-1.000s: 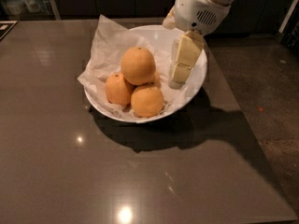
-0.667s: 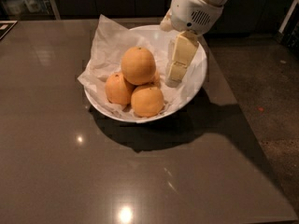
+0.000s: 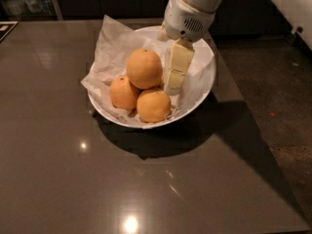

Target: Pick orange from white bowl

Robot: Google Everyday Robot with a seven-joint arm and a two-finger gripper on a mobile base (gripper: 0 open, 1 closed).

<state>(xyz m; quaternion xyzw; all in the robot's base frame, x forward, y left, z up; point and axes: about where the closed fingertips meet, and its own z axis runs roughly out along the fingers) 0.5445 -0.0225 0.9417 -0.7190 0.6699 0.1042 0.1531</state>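
The orange (image 3: 144, 68), the largest of three fruits, sits on top of two smaller oranges (image 3: 123, 92) (image 3: 153, 106) in the white bowl (image 3: 207, 84). The bowl is lined with crumpled white paper (image 3: 109, 48). My gripper (image 3: 173, 86) reaches down over the bowl from the upper right. It hangs right beside the orange's right side, with its tip well above the paper lining. I cannot tell whether it touches the orange.
The bowl stands on a dark glossy table (image 3: 73, 169). The table's right edge (image 3: 253, 126) runs diagonally, with dark floor (image 3: 282, 96) beyond it. My white arm (image 3: 195, 4) comes in from the top right.
My gripper has moved left over the bowl, closer to the top orange. The fruits and the bowl have not moved.
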